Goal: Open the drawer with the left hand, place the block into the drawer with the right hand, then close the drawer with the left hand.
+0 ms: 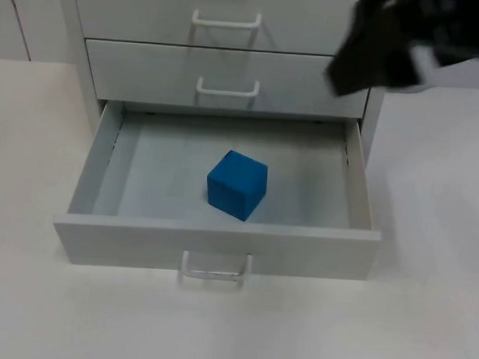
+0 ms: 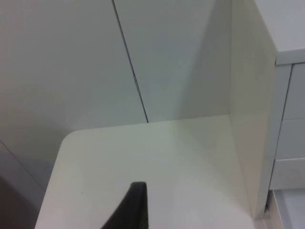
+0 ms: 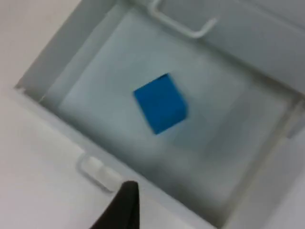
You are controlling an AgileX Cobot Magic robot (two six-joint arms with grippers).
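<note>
The bottom drawer (image 1: 219,245) of the white cabinet stands pulled fully out. A blue block (image 1: 237,184) rests on the drawer floor near its middle, with nothing touching it. My right gripper (image 1: 371,51) hovers high over the drawer's back right corner, apart from the block. The right wrist view looks down into the drawer (image 3: 81,95) at the block (image 3: 159,109). My left gripper (image 2: 136,207) waits off to the left of the cabinet, facing the table's far corner.
Two shut upper drawers, each with a white handle (image 1: 227,88), sit above the open one. The open drawer's handle (image 1: 214,267) points toward the table's front. The cabinet's side panel (image 2: 252,95) rises beside the left gripper. The grey wall (image 2: 71,62) stands behind.
</note>
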